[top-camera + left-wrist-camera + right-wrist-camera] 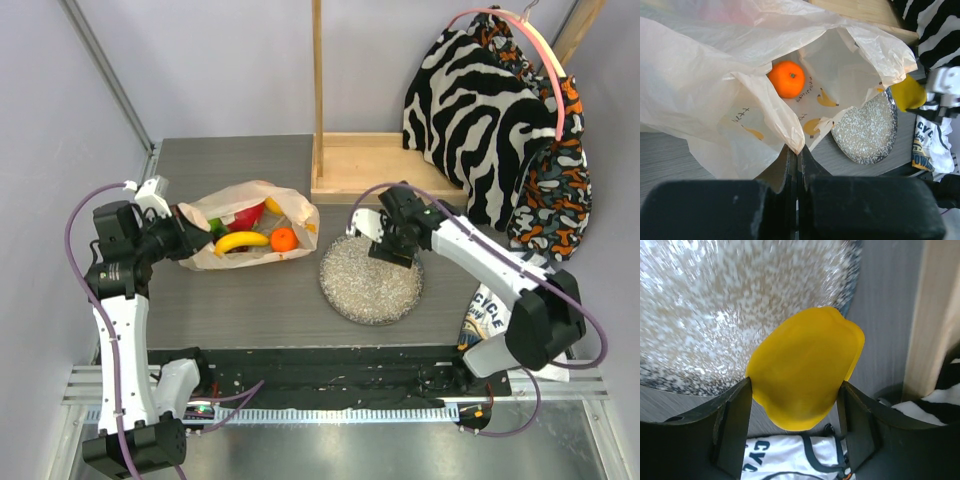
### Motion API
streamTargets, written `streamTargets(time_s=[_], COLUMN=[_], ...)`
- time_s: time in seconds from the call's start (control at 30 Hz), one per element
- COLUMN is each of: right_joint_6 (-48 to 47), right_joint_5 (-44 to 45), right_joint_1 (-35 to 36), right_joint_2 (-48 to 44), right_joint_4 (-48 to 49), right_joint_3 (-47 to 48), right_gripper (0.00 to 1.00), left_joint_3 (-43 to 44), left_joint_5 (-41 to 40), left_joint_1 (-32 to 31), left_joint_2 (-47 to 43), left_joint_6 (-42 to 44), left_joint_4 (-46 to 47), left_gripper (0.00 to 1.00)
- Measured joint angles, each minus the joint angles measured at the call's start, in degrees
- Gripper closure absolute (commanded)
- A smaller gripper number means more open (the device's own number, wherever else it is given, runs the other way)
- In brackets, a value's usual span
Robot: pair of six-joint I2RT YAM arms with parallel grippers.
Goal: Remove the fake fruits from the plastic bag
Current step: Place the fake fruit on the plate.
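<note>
Jaws on both arms are gripping: the left pair pinches the bag's edge, and the right pair carries a pepper at the plate's rim.

Left jaws are fully closed on a fold of the plastic bag (250, 235), which lies left of centre in the top view with its mouth gaping toward the plate (370, 290). The orange (786, 78), banana (241, 241) and red fruit (247, 216) lie inside.
Right jaws are clamped on the yellow pepper (805, 370), which hangs over the plate's upper rim, partly above bare bench (250, 300).
If released here, the glossy pepper would likely clip the rim and roll toward the wooden stand (370, 165). The thin film could also slip from the left pinch, so the mouth would sag over the orange.
</note>
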Motion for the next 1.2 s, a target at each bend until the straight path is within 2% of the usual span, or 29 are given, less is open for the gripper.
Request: streamTargets(time_s=[0.1,0.23,0.37,0.4,0.43,0.5,0.67,0.8,0.97,1.07,1.17,1.2], right_joint_6=[-3.96,-7.21,-8.98,-9.11,-9.25,-9.20,-7.65,-4.92,1.25,5.77,10.47,12.35], right_joint_5=[3.76,7.30,9.18,9.51,9.77,10.43,10.71,9.18,4.28,-1.68,-9.09,-11.72], right_joint_1=[-0.59,-0.66,-0.63,-0.61,-0.42,-0.07,-0.22,-0.31,0.09,0.17,0.31,0.57], right_joint_2=[3.10,6.75,10.73,11.34,11.87,12.74,13.51,13.33,12.50,11.26,9.86,9.42], right_joint_4=[2.23,7.23,12.13,12.57,13.40,13.90,14.43,11.23,4.20,1.09,-0.28,-0.33], right_joint_3=[-4.92,-5.60,-5.55,-5.14,-4.87,-4.37,-4.24,-1.73,9.16,18.08,24.70,26.56], right_gripper=[0.82,0.80,0.73,0.68,0.38,0.01,0.00,0.00,0.00,0.00,0.08,0.17], left_joint_3=[0.13,0.44,0.46,0.46,0.46,0.46,0.76,0.87,1.42,1.60,1.60,1.60], left_joint_5=[-0.31,-0.35,-0.37,-0.35,-0.35,-0.39,-0.79,-0.83,-0.83,-0.81,-0.81,-0.81], left_joint_1=[0.00,0.00,0.00,0.00,0.00,0.00,0.00,0.00,0.00,0.00,0.00,0.00], left_joint_2=[0.00,-0.26,-0.79,-0.87,-0.92,-0.94,-0.94,-0.90,-0.74,-0.74,-0.63,-0.61], left_joint_6=[0.02,0.00,0.00,0.00,0.00,0.02,0.04,0.07,0.24,0.28,0.52,0.57], left_joint_4=[0.02,0.02,0.02,0.02,0.02,0.00,-0.09,-0.15,-0.28,-0.33,-0.90,-1.29], left_gripper=[1.00,1.00,1.00,1.00,1.00,1.00,1.00,1.00,1.00,1.00,1.00,1.00])
